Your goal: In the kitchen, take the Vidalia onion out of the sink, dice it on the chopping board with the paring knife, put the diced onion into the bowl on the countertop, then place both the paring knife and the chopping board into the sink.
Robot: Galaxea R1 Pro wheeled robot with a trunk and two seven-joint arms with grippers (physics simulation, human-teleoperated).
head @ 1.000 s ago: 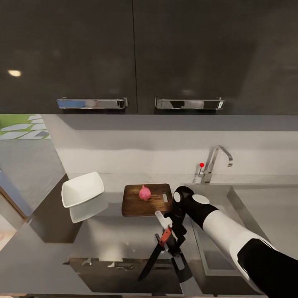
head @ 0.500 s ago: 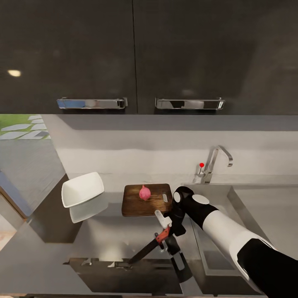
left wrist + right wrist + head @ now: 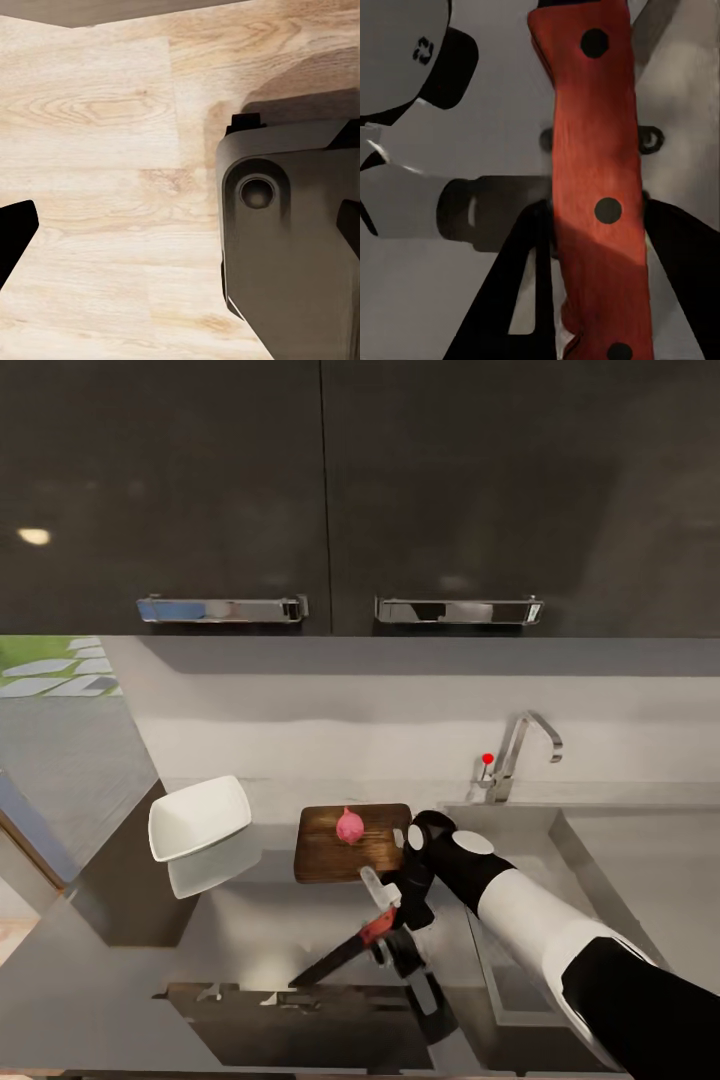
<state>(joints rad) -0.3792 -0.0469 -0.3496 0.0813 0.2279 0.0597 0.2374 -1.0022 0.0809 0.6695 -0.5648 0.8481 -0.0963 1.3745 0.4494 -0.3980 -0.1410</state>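
Note:
A pink Vidalia onion (image 3: 349, 825) sits on the dark wooden chopping board (image 3: 335, 852), which lies on the grey countertop (image 3: 250, 930). Just in front of the board, my right gripper (image 3: 386, 932) is shut on the red handle of the paring knife (image 3: 377, 927). The dark blade slants down to the left over the countertop. In the right wrist view the handle (image 3: 598, 180) is clamped between the black fingers (image 3: 521, 300) of the right gripper (image 3: 600, 247). The white bowl (image 3: 200, 815) stands left of the board. The sink (image 3: 540, 830) lies to the right, partly behind my arm. My left gripper (image 3: 180, 232) hangs open over a wooden floor.
A chrome tap (image 3: 520, 755) with a red dot rises behind the sink. Dark wall cabinets (image 3: 330, 490) with chrome handles hang overhead. A grey part of my own base (image 3: 292, 240) shows in the left wrist view.
The knife has swung from pointing steeply down to slanting low and left. My right arm has shifted slightly left, toward the board. Onion, board and bowl have not moved.

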